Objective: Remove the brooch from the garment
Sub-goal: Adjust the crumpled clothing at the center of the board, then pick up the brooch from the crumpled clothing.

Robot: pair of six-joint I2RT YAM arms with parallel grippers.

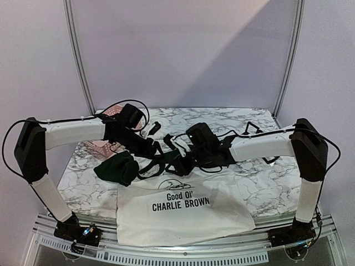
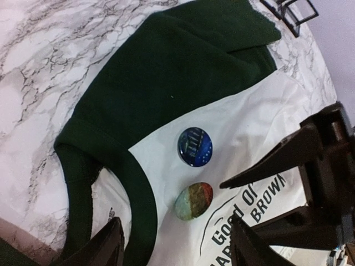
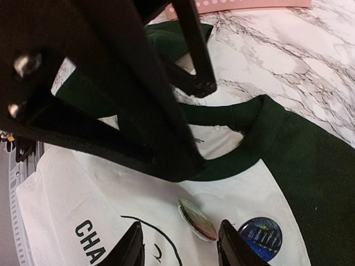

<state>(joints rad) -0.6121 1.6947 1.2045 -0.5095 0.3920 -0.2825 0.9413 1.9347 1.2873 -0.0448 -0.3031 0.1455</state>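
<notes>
White, grey-veined marble tabletop (image 1: 266, 188) under pale lilac walls, with a pink dotted container (image 1: 102, 148) at the far left. Spread at the near edge, a white T-shirt with dark green sleeves and collar (image 1: 183, 216), black "Good Ol' CHARLIE BROWN" print facing up. On its chest between collar and print, side by side: a round glossy blue brooch (image 2: 194, 146) and a round green-and-orange brooch (image 2: 193, 200). Left pincer (image 2: 176, 224) low over the collar area, fingers apart, gripping nothing. Right pincer (image 3: 180, 223) reaching in from the opposite side, fingers apart and still just short of the green-and-orange brooch. Not yet touching its rim. Blue brooch just outside that gap, untouched.
</notes>
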